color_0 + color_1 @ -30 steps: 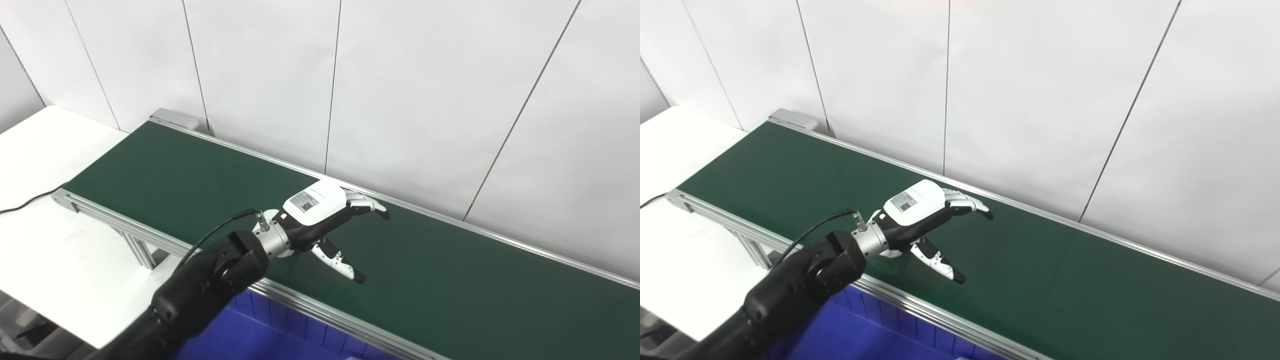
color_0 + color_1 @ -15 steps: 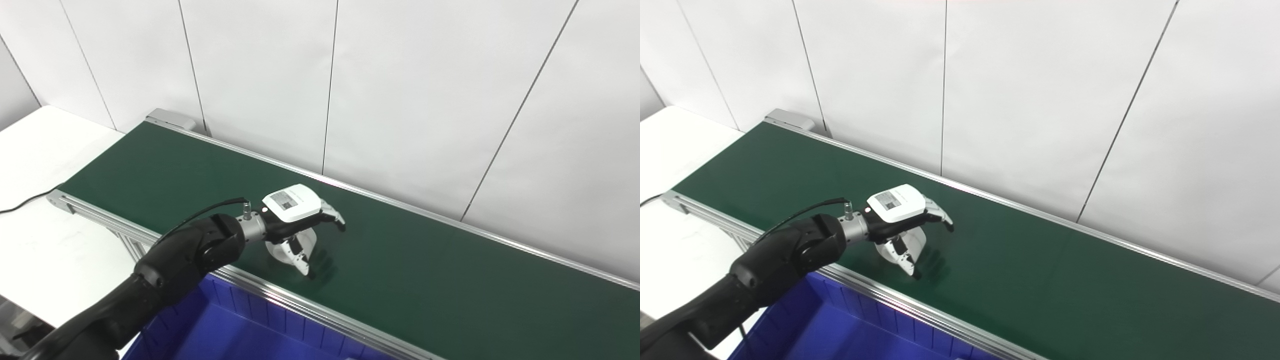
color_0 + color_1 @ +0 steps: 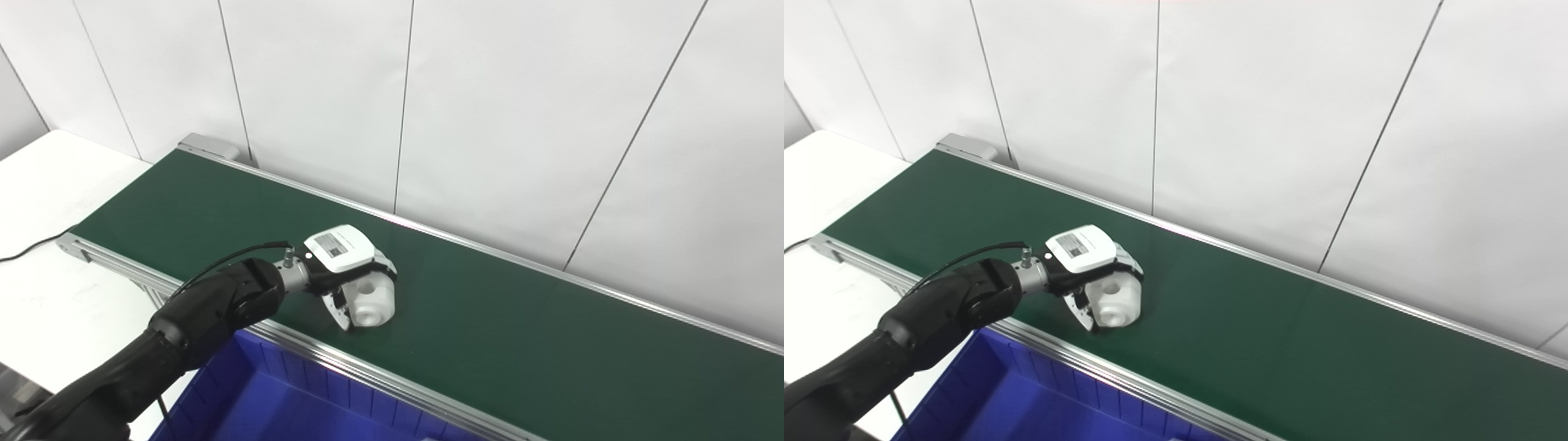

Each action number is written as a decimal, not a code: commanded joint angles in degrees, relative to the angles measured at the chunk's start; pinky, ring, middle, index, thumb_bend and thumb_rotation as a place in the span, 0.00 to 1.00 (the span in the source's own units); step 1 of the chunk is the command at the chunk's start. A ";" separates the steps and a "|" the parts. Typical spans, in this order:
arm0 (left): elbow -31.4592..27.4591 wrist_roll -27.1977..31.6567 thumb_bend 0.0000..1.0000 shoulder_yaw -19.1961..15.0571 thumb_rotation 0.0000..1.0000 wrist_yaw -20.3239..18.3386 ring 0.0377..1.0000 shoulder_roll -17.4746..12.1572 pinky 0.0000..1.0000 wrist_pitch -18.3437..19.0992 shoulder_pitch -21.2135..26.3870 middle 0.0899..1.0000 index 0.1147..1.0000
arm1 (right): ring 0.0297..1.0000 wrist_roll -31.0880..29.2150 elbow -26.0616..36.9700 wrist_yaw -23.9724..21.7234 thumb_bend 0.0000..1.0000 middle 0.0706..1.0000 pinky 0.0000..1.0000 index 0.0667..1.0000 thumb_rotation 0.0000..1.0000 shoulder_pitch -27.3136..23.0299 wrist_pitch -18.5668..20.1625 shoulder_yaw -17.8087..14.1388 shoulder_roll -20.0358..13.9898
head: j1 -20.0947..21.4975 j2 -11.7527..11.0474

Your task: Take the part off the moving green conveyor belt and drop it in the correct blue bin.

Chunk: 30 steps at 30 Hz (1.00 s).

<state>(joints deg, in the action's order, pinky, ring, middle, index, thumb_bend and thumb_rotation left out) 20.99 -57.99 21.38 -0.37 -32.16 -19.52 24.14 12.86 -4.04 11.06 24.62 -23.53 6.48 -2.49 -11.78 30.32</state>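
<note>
Left eye view shows the left hand (image 3: 346, 278) wrapped around a white plastic part (image 3: 371, 301) with a round hole, low over the green conveyor belt (image 3: 527, 343) near its front rail, so the blue bin (image 3: 288, 407) lies just below for the drop.

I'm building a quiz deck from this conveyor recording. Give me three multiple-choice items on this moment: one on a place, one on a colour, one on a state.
1. Where is the white part?
A. In the blue bin
B. On the green conveyor belt, near its front rail
C. On the white table

2. What colour is the bin below the belt's front rail?
A. Blue
B. Red
C. Grey

3. What is the left robot hand doing?
A. Resting open on the table
B. Hanging over the bin
C. Closed around the part

Answers: 1 B, the part sits on the belt by the near rail. 2 A, its ribbed wall is blue. 3 C, fingers and thumb wrap the part.
</note>
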 commanded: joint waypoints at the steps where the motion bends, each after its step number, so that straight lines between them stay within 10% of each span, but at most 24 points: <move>1: 1.86 -1.97 0.85 0.01 0.08 6.68 0.67 0.10 0.65 1.51 1.22 0.66 0.66 | 0.87 -0.09 1.58 -0.34 0.74 1.00 0.81 1.00 1.00 0.05 -2.51 -0.25 0.31 | 0.35 0.34; 3: 4.63 -2.52 0.83 0.63 0.04 10.48 0.62 1.34 0.61 1.76 1.27 0.61 0.62 | 0.87 -0.23 1.95 -0.55 0.74 1.00 0.81 1.00 1.00 0.11 -2.21 -0.29 0.34 | 0.46 0.68; 5: 6.58 -1.91 0.58 0.94 0.01 13.65 0.49 2.41 0.52 1.20 1.09 0.45 0.50 | 0.86 -0.25 2.26 -0.72 0.74 1.00 0.80 1.00 1.00 0.23 -2.09 -0.33 0.38 | 0.62 0.81; 11: 8.52 0.73 0.52 2.38 0.00 19.46 0.39 4.03 0.44 -2.32 0.35 0.41 0.46 | 0.84 0.12 2.40 -0.68 0.73 1.00 0.77 1.00 1.00 0.51 -2.17 -0.43 0.58 | 0.84 0.91; 30: -4.05 7.95 0.52 -1.35 0.00 11.14 0.44 1.31 0.51 -1.76 -2.76 0.41 0.45 | 0.79 1.99 2.42 -0.52 0.66 0.99 0.70 1.00 1.00 0.14 -2.26 -0.21 1.05 | 0.83 2.02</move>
<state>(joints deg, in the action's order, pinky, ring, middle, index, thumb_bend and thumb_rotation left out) 19.76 -51.74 21.81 10.40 -29.00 -21.21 20.37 14.69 -3.18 10.61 24.67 -23.52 6.33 -1.72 -10.90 32.25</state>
